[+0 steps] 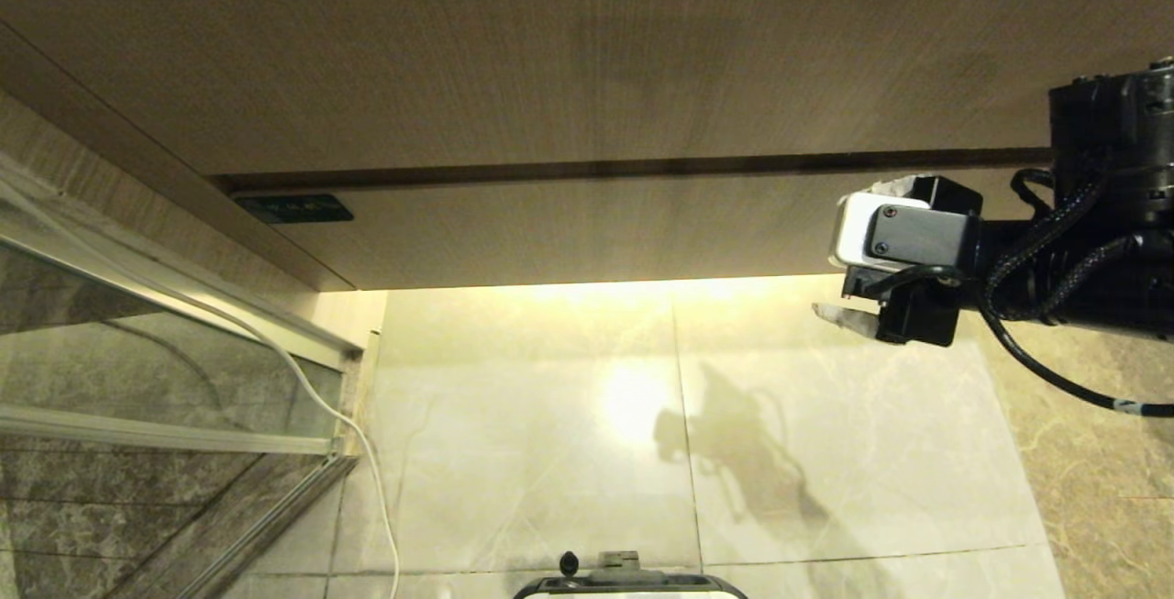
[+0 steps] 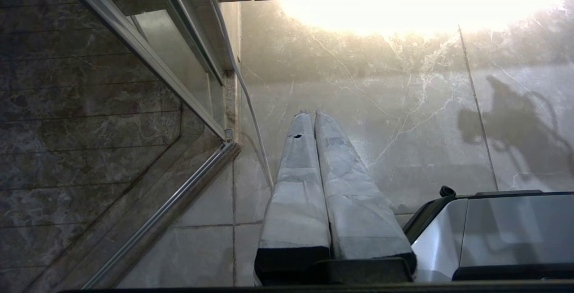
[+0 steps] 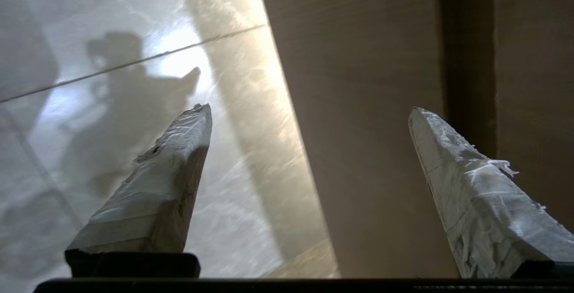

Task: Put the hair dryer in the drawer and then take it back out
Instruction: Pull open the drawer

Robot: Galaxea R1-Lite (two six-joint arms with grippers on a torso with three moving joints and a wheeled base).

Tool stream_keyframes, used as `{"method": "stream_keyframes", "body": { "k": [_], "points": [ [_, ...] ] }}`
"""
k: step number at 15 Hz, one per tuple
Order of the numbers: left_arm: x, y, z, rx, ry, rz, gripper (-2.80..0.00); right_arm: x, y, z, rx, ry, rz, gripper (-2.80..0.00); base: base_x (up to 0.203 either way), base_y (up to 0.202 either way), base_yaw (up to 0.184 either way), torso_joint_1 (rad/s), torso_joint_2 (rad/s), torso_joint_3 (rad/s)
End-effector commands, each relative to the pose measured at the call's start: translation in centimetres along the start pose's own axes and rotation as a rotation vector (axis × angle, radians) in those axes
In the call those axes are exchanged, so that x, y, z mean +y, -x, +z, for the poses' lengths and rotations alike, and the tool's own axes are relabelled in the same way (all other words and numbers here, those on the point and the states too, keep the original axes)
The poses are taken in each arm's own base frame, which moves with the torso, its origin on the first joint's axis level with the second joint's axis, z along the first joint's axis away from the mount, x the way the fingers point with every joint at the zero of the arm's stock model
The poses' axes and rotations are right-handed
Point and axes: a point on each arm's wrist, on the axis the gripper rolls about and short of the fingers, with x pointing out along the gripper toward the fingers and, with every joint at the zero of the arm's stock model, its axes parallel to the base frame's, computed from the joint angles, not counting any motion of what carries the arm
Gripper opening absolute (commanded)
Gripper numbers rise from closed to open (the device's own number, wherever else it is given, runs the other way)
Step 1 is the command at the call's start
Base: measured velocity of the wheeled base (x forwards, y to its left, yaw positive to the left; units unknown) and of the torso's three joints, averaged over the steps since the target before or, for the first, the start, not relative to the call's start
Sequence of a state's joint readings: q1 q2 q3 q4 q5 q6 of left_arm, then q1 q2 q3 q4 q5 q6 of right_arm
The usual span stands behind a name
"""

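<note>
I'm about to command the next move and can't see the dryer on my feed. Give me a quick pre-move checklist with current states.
1. Right gripper open, nothing between its taped fingers: ok.
2. Right gripper in front of the grey-brown wood-grain drawer front, beside the dark gap along its upper edge: ok.
3. Drawer pulled out: not ok; its front looks flush with the panel above.
4. White hair dryer located: cannot tell; it appears in no view.
5. Left gripper shut and parked low over the pale marble floor tiles, away from the drawer: ok.
6. Thin white cable along the glass shower partition, apart from the right gripper: ok.
</note>
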State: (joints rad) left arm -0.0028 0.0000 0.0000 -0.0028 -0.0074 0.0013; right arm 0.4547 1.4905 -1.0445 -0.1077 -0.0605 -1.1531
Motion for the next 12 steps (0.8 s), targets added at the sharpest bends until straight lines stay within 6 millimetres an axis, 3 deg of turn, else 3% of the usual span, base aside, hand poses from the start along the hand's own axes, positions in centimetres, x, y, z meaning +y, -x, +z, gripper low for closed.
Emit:
{"method": "stream_keyframes", "body": {
  "k": [1, 7, 12],
  "points": [
    [0.0, 0.0, 0.0, 0.001, 0.0, -0.001, -2.8, -0.3, -1.8, -0.9, -0.002, 0.065, -0.014, 0.0, 0.0, 0.0, 0.0, 0.0, 0.0, 0.0],
    [0.0, 0.0, 0.0, 0.001, 0.0, -0.001, -2.8, -0.9, -2.4, -2.3, -0.007, 0.067, -0.032, 0.0, 0.0, 0.0, 0.0, 0.0, 0.0, 0.0],
    [0.0, 0.0, 0.0, 0.0, 0.0, 0.0, -2.8, -1.5, -3.9, -2.1, -0.056, 0.069, -0.123, 0.0, 0.0, 0.0, 0.0, 0.0, 0.0, 0.0]
  ]
}}
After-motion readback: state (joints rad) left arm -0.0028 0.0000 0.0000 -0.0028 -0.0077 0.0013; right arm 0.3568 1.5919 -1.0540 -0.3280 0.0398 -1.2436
